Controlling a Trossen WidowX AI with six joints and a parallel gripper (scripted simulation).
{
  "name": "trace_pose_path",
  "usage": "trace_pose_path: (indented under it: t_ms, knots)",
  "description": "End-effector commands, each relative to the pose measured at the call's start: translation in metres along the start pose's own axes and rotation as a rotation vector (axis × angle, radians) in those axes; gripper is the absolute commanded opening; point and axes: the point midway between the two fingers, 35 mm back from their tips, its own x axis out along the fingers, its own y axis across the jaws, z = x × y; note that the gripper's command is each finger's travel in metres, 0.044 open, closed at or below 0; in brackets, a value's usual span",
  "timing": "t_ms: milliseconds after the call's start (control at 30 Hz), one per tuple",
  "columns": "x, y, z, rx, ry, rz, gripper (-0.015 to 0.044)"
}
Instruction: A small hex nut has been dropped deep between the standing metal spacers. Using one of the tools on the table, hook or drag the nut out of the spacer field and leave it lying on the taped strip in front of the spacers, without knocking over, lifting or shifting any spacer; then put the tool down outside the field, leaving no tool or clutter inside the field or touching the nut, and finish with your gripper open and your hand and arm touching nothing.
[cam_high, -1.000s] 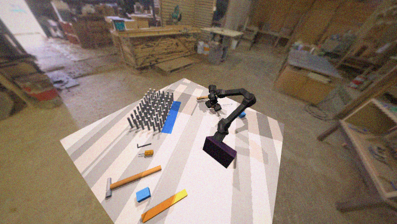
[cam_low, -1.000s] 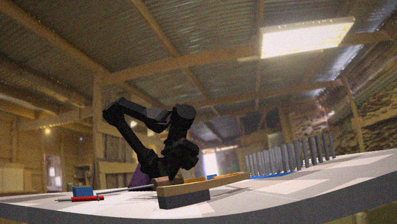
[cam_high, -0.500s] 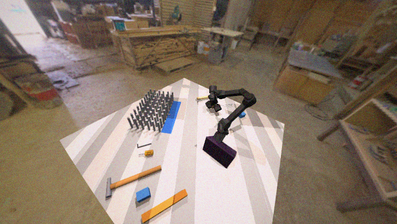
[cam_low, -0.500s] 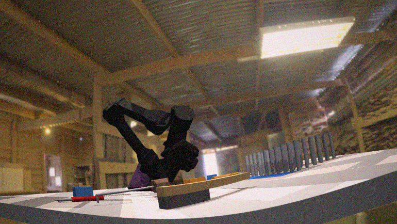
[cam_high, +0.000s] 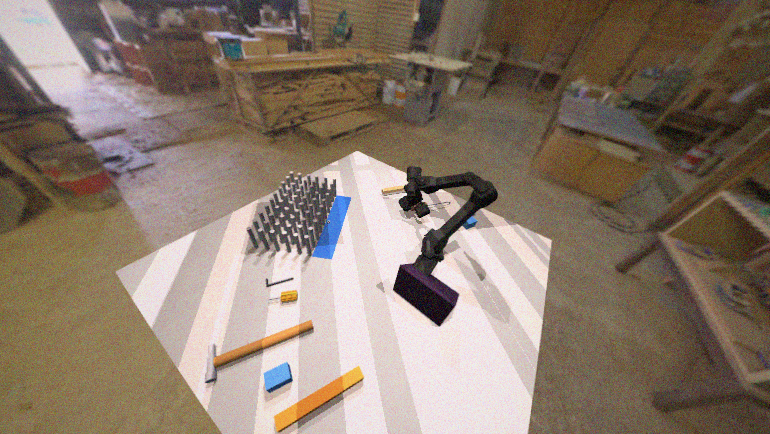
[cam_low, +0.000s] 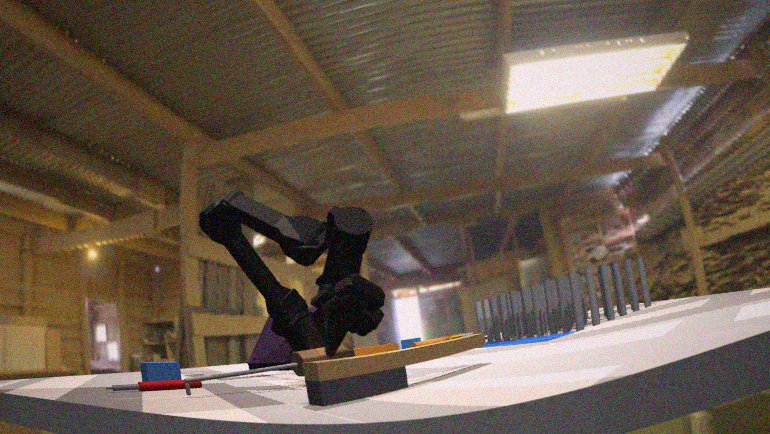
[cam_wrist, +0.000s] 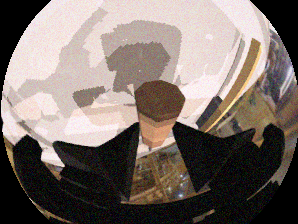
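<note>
My gripper (cam_high: 413, 207) (cam_low: 332, 351) (cam_wrist: 156, 125) is shut on the brown wooden handle (cam_low: 308, 354) (cam_wrist: 160, 100) of a hook tool, right of the spacers in the top view and well away from them. The tool's thin metal shaft (cam_low: 242, 373) points away from the spacer field, with a short bent tip, low over the table. The grey metal spacers (cam_high: 291, 215) (cam_low: 576, 301) stand upright in rows. The blue taped strip (cam_high: 335, 229) (cam_low: 525, 341) lies in front of them. A tiny grey spot shows at the strip's spacer-side edge; I cannot tell if it is the nut.
A wooden brush (cam_high: 392, 190) (cam_low: 390, 362) lies near the gripper. A blue block (cam_high: 470, 222) (cam_low: 160, 371) and a red-handled tool (cam_low: 169, 384) are near the shaft. Elsewhere lie a hex key (cam_high: 281, 281), stubby screwdriver (cam_high: 289, 295), hammer (cam_high: 264, 343), another blue block (cam_high: 278, 377) and orange-yellow bar (cam_high: 319, 398).
</note>
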Motion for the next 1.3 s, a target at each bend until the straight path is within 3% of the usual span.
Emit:
trace_pose_path:
  t_ms: [0, 1267]
  knots:
    - [0.001, 0.001, 0.000, -0.006, 0.000, -0.003, 0.0000]
    - [0.012, 0.005, -0.001, -0.011, 0.021, -0.024, 0.0000]
